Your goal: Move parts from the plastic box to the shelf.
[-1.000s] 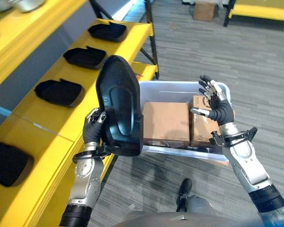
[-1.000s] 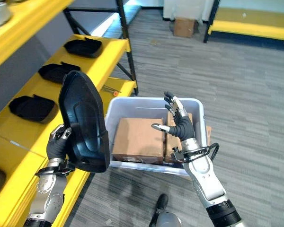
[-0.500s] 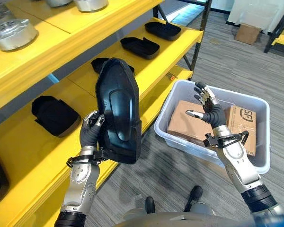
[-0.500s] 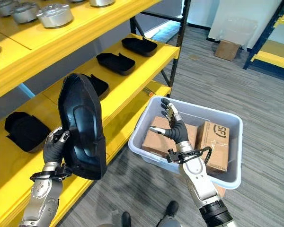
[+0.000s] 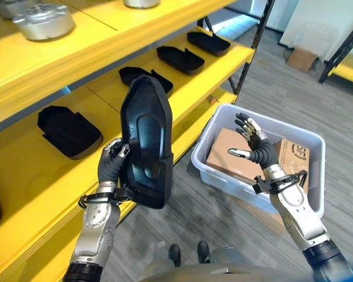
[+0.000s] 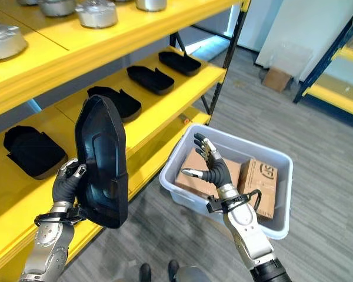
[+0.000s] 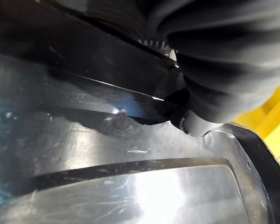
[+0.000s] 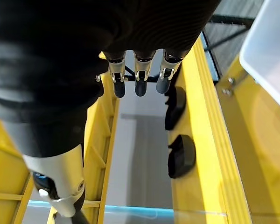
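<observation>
Nearest the robot, the left hand (image 5: 110, 166) grips the left edge of a large black moulded part (image 5: 146, 141), its fingers (image 6: 66, 174) curled round the rim so that the part stands upright with its narrow end uppermost, held in the air in front of the edge of the yellow shelf (image 5: 59, 194); in the left wrist view the glossy black surface of the part lies pressed against the hand's ribbed cover (image 7: 224, 70). To the right, the right hand (image 5: 256, 147) is raised with its fingers (image 5: 245, 124) spread and straight and its thumb held apart, holding nothing, above the near wall of the pale plastic box (image 5: 223, 176). The box stands on the grey carpeted floor (image 5: 223, 217) just beside the shelf and contains two brown cardboard cartons (image 5: 226, 154), side by side. Farther off, on the shelf's lower level, four similar black parts (image 5: 69, 130) lie flat in a row running away from the robot, each apart from the next. On the level above, silver metal parts (image 6: 95, 13) stand in a line. Beyond the shelf post, a cardboard box (image 5: 301, 58) sits on the floor near a second yellow rack (image 5: 348, 67).
</observation>
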`<state>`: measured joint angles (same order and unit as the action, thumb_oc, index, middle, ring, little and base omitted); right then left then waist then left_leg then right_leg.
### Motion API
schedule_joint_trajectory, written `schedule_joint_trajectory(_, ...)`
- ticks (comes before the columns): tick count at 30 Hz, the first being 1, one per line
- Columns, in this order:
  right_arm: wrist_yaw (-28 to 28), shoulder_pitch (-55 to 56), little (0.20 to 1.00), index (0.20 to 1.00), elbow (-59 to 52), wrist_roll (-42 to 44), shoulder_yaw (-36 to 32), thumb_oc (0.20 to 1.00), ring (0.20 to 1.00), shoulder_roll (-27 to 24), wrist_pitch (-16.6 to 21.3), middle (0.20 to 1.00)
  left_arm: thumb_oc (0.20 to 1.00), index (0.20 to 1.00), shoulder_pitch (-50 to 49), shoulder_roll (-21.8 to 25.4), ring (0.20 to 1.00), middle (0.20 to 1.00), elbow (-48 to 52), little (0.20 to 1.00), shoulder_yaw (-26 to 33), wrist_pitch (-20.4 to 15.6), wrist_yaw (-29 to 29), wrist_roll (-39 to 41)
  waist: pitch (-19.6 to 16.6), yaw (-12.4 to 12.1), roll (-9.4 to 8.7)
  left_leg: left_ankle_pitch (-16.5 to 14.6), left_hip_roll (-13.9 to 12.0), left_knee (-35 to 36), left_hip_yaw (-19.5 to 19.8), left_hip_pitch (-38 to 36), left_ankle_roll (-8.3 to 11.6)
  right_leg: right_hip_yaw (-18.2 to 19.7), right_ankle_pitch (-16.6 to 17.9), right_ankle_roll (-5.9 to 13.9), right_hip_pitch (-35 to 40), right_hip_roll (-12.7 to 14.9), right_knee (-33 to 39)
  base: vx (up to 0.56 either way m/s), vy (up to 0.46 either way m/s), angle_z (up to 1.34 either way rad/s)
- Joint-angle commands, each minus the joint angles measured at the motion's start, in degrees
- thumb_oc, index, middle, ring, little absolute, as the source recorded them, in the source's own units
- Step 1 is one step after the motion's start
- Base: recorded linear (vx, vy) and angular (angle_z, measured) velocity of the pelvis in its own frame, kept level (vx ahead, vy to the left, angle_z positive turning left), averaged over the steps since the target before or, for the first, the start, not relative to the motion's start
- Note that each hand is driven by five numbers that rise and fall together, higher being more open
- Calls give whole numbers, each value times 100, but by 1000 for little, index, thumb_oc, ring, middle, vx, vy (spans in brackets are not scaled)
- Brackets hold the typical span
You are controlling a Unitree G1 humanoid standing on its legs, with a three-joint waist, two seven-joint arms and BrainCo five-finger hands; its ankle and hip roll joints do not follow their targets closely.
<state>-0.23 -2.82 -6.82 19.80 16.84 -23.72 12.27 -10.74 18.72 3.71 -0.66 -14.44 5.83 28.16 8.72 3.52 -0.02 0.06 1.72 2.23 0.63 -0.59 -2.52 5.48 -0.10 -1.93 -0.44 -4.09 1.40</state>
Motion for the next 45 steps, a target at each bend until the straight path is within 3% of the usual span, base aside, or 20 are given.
schedule_joint_trajectory(1, 8, -368, 1000, 1000, -20, 342, 99, 1000, 1000, -18, 339, 1000, 200, 200, 221, 238, 200, 200, 376, 200, 200, -429, -209, 289, -497, -145, -88, 242, 417, 277, 4, 305, -89, -151, 277, 558, -236, 201, 45, -71, -74, 6)
schedule_joint_trajectory(3, 20, -345, 1000, 1000, -52, 341, 78, 1000, 1000, -44, 339, 1000, 200, 200, 153, 219, 200, 200, 413, 200, 204, -409, -251, 302, -507, -145, -80, 250, 414, 249, 33, 338, -73, -181, 291, 546, -166, 198, 139, -20, -52, 5)
schedule_joint_trajectory(7, 42, -222, 1000, 1000, -176, 325, -147, 1000, 1000, -315, 415, 1000, 200, 200, 150, 150, 200, 200, 348, 200, 69, -365, -420, 464, -57, -159, -206, -121, 580, -1141, 338, 864, 119, -514, 231, 386, -211, 338, -190, -120, -49, 54)
schedule_joint_trajectory(9, -2, -250, 1000, 1000, -170, 340, -222, 1000, 1000, -357, 432, 1000, 200, 200, 206, 151, 200, 200, 388, 200, 55, -352, -412, 512, 14, -90, -291, -364, 379, -1504, 256, 875, 121, -577, 264, 411, -330, 499, -352, -152, 62, 75)
schedule_joint_trajectory(10, -25, -263, 1000, 1000, -151, 345, -236, 1000, 1000, -368, 435, 1000, 200, 200, 206, 149, 200, 200, 398, 200, 46, -338, -420, 531, 14, -55, -321, -459, 155, -1623, 157, 838, 124, -605, 238, 408, -373, 576, -445, -137, 132, 58)
schedule_joint_trajectory(11, -100, -329, 1000, 1000, -122, 372, -211, 1000, 1000, -379, 441, 1000, 200, 200, 286, 171, 200, 200, 374, 200, 6, -338, -386, 536, 30, -3, -334, -436, -432, -1739, 45, 710, 182, -703, 97, 373, -507, 665, -714, -110, 143, 46)
schedule_joint_trajectory(12, -142, -341, 1000, 1000, -95, 384, -188, 1000, 1000, -369, 446, 1000, 200, 200, 360, 168, 200, 200, 344, 200, -31, -335, -359, 545, 8, 46, -298, -303, -766, -1557, 30, 566, 267, -796, 6, 366, -570, 704, -832, -136, 280, 61)
schedule_joint_trajectory(13, -264, -368, 1000, 1000, -58, 348, -172, 1000, 1000, -358, 434, 1000, 200, 200, 508, 136, 200, 200, 291, 200, -98, -323, -238, 568, -12, 172, -154, 198, -1581, -1123, -38, 269, 490, -972, -220, 410, -817, 806, -1292, -94, 334, 64)
schedule_joint_trajectory(15, -367, -325, 1000, 1000, 27, 339, -178, 1000, 1000, -317, 406, 1000, 200, 200, 588, 107, 200, 200, 200, 200, -160, -288, -176, 631, -40, 223, 23, 810, -2172, -585, -31, 105, 723, -1094, -394, 505, -1034, 963, -1713, -98, 408, 95)
schedule_joint_trajectory(16, -521, -296, 1000, 1000, 63, 330, -230, 1000, 1000, -312, 419, 1000, 200, 200, 763, 104, 200, 200, 171, 200, -254, -281, -101, 704, -10, 304, 148, 1112, -2321, -75, -281, 108, 911, -1294, -474, 602, -1208, 1230, -2058, -98, 368, 97)
schedule_joint_trajectory(20, -610, -160, 1000, 1000, 27, 262, -389, 1000, 1000, -269, 470, 1000, 200, 200, 823, 138, 200, 200, 187, 200, -365, -258, -186, 722, -32, 333, 320, 745, -2177, 261, -394, -44, 1082, -1455, -246, 823, -1207, 1573, -2066, -38, 317, 79)
schedule_joint_trajectory(24, -618, -41, 1000, 1000, 54, 171, -505, 1000, 1000, -118, 421, 1000, 200, 200, 823, 305, 200, 200, 247, 200, -289, -242, -208, 507, -76, 206, 109, 327, -1830, 33, -381, -55, 988, -1561, -4, 1065, -812, 1942, -1718, 52, 198, 45)
schedule_joint_trajectory(26, -530, 66, 1000, 1000, 63, 150, -509, 1000, 1000, -42, 360, 1000, 200, 200, 721, 385, 200, 200, 250, 200, -167, -246, -184, 395, -134, 76, -93, 29, -1467, -224, -337, -3, 872, -1551, 249, 1235, -472, 2195, -1244, 71, 207, 34)
schedule_joint_trajectory(33, -361, 191, 1000, 1000, 66, 111, -496, 1000, 1000, 14, 263, 1000, 200, 200, 392, 438, 200, 200, 300, 200, 80, -196, -195, 241, -256, -98, -376, -191, -1096, -392, -221, 113, 706, -1675, 495, 1365, -116, 2432, -753, 43, 108, 9)
schedule_joint_trajectory(38, -342, -38, 1000, 1000, 133, 81, -416, 1000, 1000, 85, 225, 1000, 200, 200, 358, 480, 200, 200, 342, 200, 223, -206, -156, 218, -219, -305, -610, -594, -656, -1079, -125, 450, 498, -1622, 895, 1495, -22, 2720, -607, 11, 146, 3)
schedule_joint_trajectory(39, -362, -108, 1000, 1000, 166, 60, -368, 1000, 1000, 121, 211, 1000, 200, 200, 450, 513, 200, 200, 300, 200, 170, -208, -161, 222, -196, -336, -645, -757, -427, -1330, -107, 588, 384, -1592, 1155, 1531, 10, 2890, -570, 2, 198, 23)
schedule_joint_trajectory(41, -367, -127, 1000, 1000, 193, 52, -362, 1000, 1000, 192, 208, 1000, 200, 200, 597, 583, 200, 200, 280, 200, 138, -200, -156, 156, -229, -330, -631, -789, -272, -1334, -100, 636, 301, -1501, 1407, 1524, -11, 2983, -562, 18, 264, 32)
schedule_joint_trajectory(43, -376, -138, 1000, 1000, 164, 71, -309, 1000, 1000, 228, 203, 1000, 200, 200, 755, 671, 200, 200, 221, 200, 67, -219, -66, 82, -245, -231, -488, -686, -193, -1018, -42, 447, 143, -1085, 1527, 1311, -224, 2812, -988, 51, 321, 26)
schedule_joint_trajectory(44, -376, -144, 1000, 1000, 165, 72, -312, 1000, 1000, 228, 202, 1000, 200, 200, 762, 672, 200, 200, 218, 200, 66, -220, -65, 81, -260, -239, -500, -648, -181, -988, -55, 462, 141, -1065, 1543, 1310, -265, 2824, -991, 71, 336, 1)
schedule_joint_trajectory(45, -341, -168, 1000, 1000, 141, 114, -253, 1000, 1000, 196, 203, 1000, 200, 200, 823, 632, 200, 200, 153, 200, -18, -220, -34, 54, -214, -87, -375, -556, -193, -726, 18, 272, 46, -601, 1160, 1121, -517, 2221, -1387, 37, 254, 1)
